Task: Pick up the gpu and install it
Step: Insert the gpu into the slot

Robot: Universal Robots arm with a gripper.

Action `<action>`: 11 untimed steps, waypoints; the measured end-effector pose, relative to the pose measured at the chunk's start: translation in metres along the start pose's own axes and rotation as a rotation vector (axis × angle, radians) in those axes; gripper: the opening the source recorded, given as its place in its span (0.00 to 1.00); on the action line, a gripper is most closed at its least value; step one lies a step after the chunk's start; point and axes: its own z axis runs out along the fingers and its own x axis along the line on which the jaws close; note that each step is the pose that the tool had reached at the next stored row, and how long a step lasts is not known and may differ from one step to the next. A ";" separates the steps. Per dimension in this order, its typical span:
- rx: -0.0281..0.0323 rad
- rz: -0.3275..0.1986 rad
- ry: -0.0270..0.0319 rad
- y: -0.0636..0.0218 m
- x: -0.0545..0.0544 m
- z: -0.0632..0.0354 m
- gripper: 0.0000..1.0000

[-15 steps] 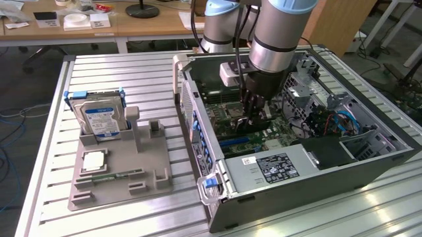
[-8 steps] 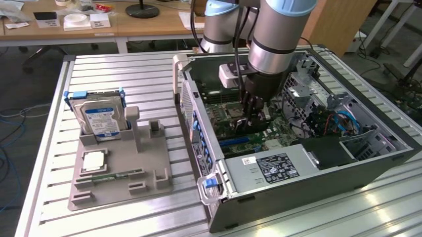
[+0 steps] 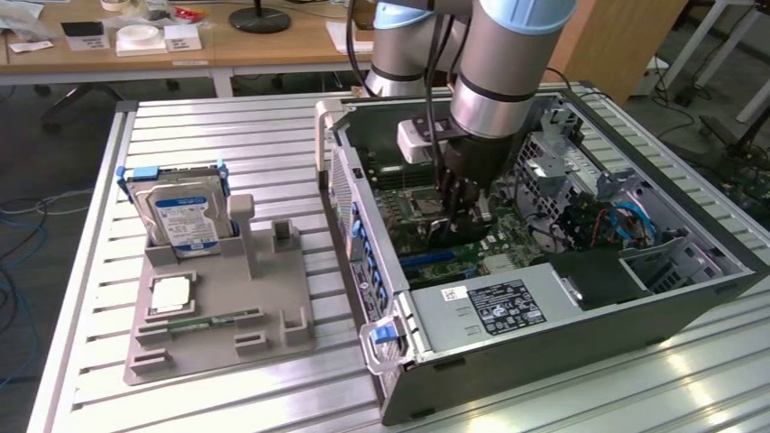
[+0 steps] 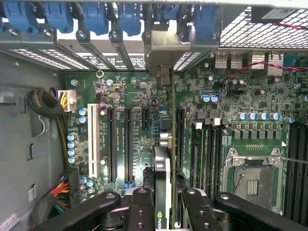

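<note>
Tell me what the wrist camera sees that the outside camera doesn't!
Wrist view: the thin black gpu edge-on, clamped between the fingers of the black gripper, its silver bracket near the case's back wall, and a long white slot.
Exterior view: a silver hard drive with a blue-white label standing in a grey plastic tray, a narrow green memory stick lying on that tray, and the ridged metal table.
Both: the green motherboard inside the open grey computer case, its square empty processor socket, and the gripper reaching in.

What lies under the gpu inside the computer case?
The green motherboard, with black slots alongside. The gpu, held edge-on by the gripper, covers whatever sits directly beneath it.
</note>
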 end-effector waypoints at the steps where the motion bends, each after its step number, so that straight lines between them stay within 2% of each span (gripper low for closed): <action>1: 0.0000 0.000 0.0000 0.0002 0.000 0.0010 0.27; 11: 0.0000 0.000 0.0000 0.0008 0.001 0.0035 0.27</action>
